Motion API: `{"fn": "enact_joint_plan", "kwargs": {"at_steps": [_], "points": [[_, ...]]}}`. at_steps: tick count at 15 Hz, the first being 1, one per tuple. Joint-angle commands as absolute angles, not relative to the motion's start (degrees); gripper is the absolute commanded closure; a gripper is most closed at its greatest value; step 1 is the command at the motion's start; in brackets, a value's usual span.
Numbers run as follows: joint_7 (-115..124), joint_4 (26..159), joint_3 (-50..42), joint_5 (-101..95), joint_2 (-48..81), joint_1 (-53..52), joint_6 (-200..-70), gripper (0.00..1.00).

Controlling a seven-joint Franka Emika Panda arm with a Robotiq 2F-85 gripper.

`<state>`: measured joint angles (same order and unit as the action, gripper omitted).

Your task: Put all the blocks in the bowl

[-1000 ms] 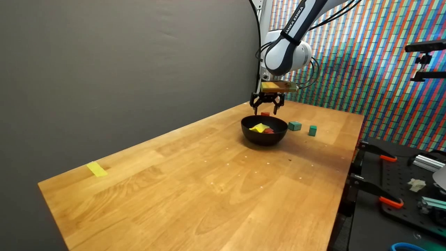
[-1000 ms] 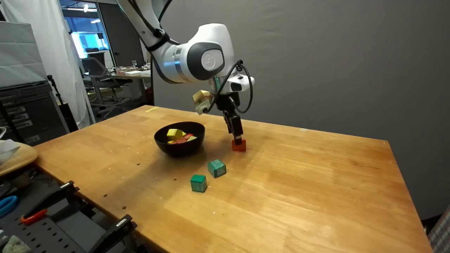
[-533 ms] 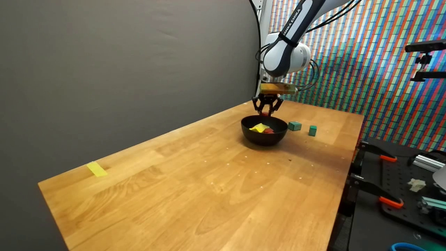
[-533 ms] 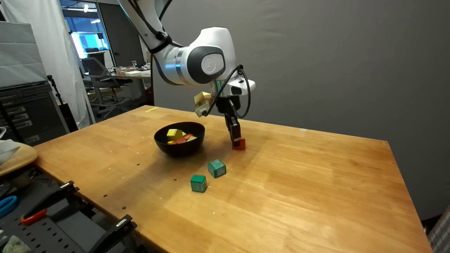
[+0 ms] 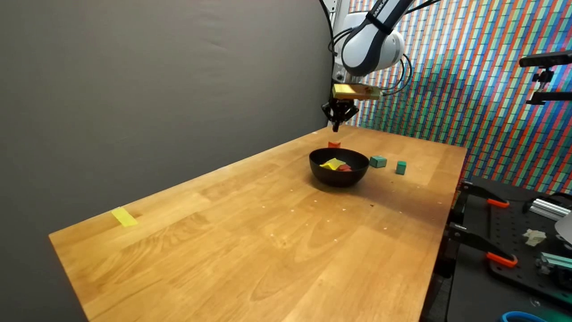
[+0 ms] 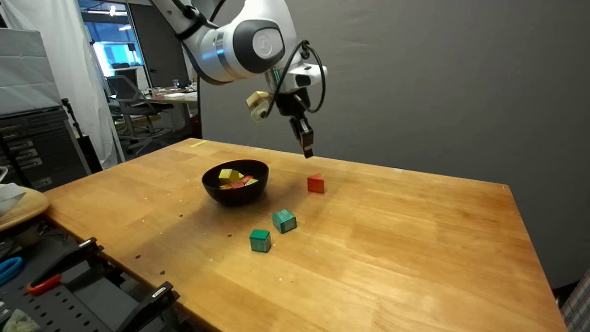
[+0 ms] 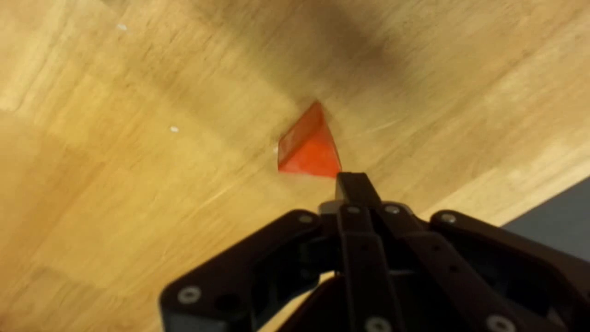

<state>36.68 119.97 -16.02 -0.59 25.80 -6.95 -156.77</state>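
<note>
Three blocks lie on the desk (image 6: 428, 249) outside the bowl (image 6: 236, 198): a red block (image 6: 315, 184), a green block (image 6: 284, 221) and a second green block (image 6: 260, 240). My end effector (image 5: 335, 128) hangs above the desk with its fingers (image 7: 357, 186) pressed together, pointing down and leaning a little in an exterior view. It is over the red block and apart from it in both exterior views; in the wrist view the fingers merely overlap a corner of that block along the line of sight. The red block looks wedge-shaped and rests on the desk beside the bowl. In an exterior view the bowl stands in front of it and hides its lower part.

The bowl sits upright on the desk. In it I see a yellow block (image 6: 229, 175) on top and red blocks (image 6: 237, 184) lower down, with more yellow showing beside them; they lie heaped, and I cannot tell how many there are. The green block lies near the bowl, turned at an angle to the second green block, which is farther from the red block. The two green ones are close together, just apart.

A yellow strip (image 5: 124, 217) lies flat near the desk's edge, well apart from the blocks, and a grey wall (image 5: 178, 89) stands behind. By the opposite edge I see black clamps (image 5: 479, 190) with orange parts. My white arm (image 6: 212, 60) reaches over the desk from above.
</note>
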Motion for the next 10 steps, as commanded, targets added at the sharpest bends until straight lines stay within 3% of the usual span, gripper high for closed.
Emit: {"fn": "enact_joint_plan", "kwargs": {"at_steps": [1, 2, 4, 10], "points": [[41.17, 125.28, -20.34, -8.00, 16.77, -10.93, -155.14, 0.99], [42.20, 125.43, -19.95, -8.85, 16.10, -10.51, -154.70, 0.74], [42.48, 124.94, -18.00, -8.35, 16.71, -8.58, -153.72, 0.68], [39.63, 120.48, -12.43, -0.01, 23.06, -3.32, -153.01, 0.21]]}}
